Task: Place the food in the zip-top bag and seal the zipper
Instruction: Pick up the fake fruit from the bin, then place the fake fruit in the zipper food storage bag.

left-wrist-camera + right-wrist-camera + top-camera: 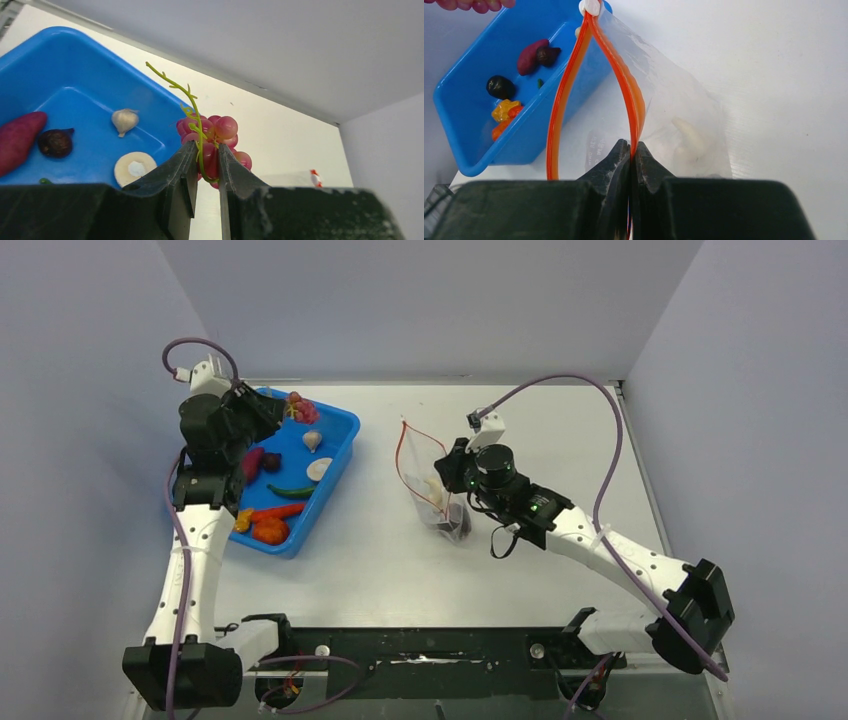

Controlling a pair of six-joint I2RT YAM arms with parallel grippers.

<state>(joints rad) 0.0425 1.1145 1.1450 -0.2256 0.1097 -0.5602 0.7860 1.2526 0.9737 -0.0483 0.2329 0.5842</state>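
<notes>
Blue bin [340,455]: holds most of the food.
Zip-top bag [415,465]: mid-table, mouth gaping. The right gripper [630,152] is pinched on one zipper [566,85] lip, and a slip would collapse the opening.
Grapes [225,127]: above the bin's corner. The left gripper [206,165] is clamped on the grapes themselves, with the stem's end sticking out free.

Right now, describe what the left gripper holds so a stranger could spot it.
Find the blue bin at left. At its far corner the left gripper pinches a grape bunch. Only it is a cluster of pink-red balls on a yellow-green stem.
</notes>
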